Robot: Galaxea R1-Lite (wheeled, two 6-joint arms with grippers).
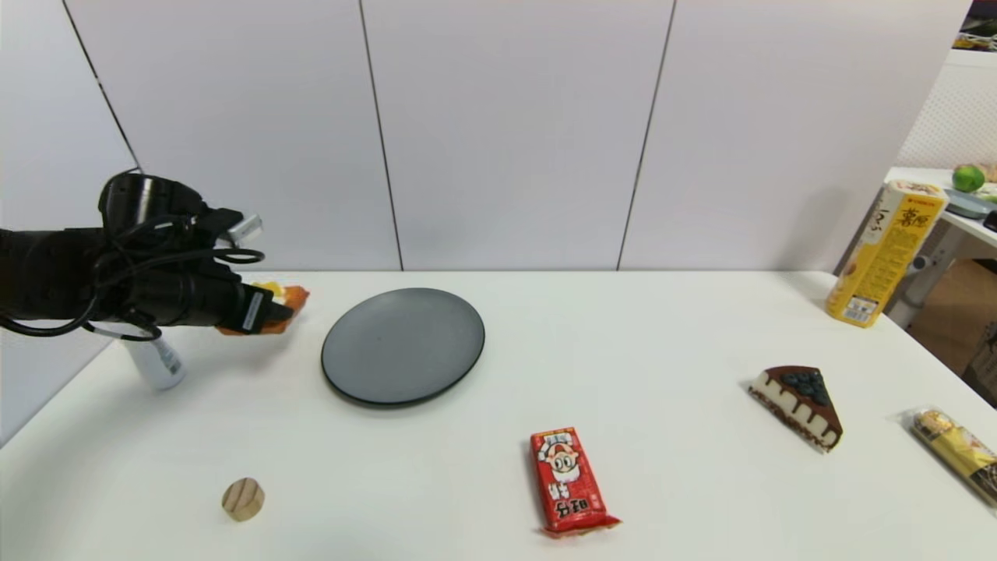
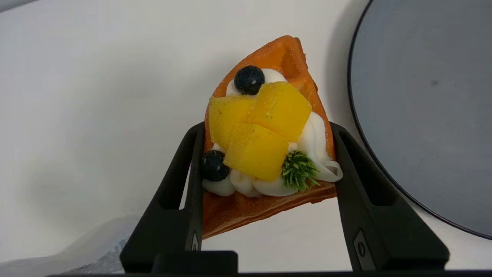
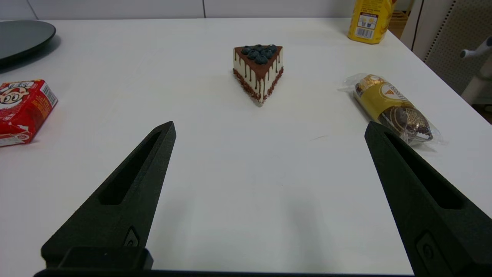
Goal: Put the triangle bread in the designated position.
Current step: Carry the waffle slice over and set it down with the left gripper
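The triangle bread (image 2: 265, 150) is an orange-brown wedge with white cream, yellow fruit, dark berries and a green sprig. My left gripper (image 2: 265, 132) is shut on it, one black finger pressing each side. In the head view the triangle bread (image 1: 292, 300) pokes out past the left gripper (image 1: 273, 312) at the far left of the table, just left of the dark grey plate (image 1: 403, 343), over plain white tabletop. The bread does not touch the table. My right gripper (image 3: 269, 129) is open and empty over bare table at the front right.
A white bottle (image 1: 158, 362) stands under the left arm. A wooden cylinder (image 1: 243, 499) and a red snack pack (image 1: 568, 481) lie near the front edge. A chocolate-glazed cake wedge (image 1: 802, 405), a gold wrapped snack (image 1: 958, 452) and a yellow box (image 1: 884, 253) sit at the right.
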